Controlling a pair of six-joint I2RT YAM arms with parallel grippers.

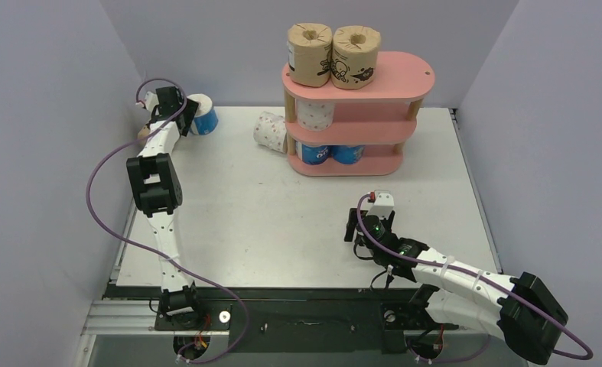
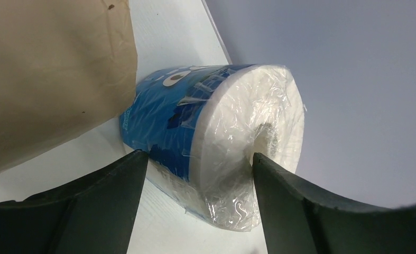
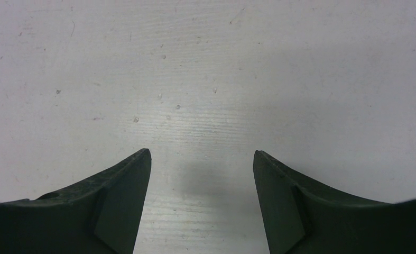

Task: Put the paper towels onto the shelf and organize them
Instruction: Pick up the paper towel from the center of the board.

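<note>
Paper towels [image 1: 310, 53] are shown partly put away on a pink three-tier shelf [image 1: 405, 76], which stands at the middle of the far edge of a pale surface [image 1: 282, 214]. Two brown printed rolls [image 1: 355, 53] are stood side by side on the top board, with bare board left to their right. One white dotted roll [image 1: 315, 113] is seen at the left of the middle tier; the rest of that tier is shadowed and cannot be read. Two blue rolls [image 1: 330, 154] are set on the bottom tier.

Three rolls are seen off the shelf. A white dotted roll on its side [image 1: 269, 130] is lying just beside the shelf's left end. In the far left corner, a loose blue roll [image 2: 205, 132] is standing upright, with a loose brown roll [image 2: 52, 69] close beside it.

The left hand [image 2: 199, 156] is spread, with the loose blue roll between its fingers; a firm grip cannot be confirmed. The right hand [image 3: 201, 153] is spread and empty over bare surface, near the near edge, right of the middle.

The task is judged a little over half done, with these three rolls left to be shelved.
</note>
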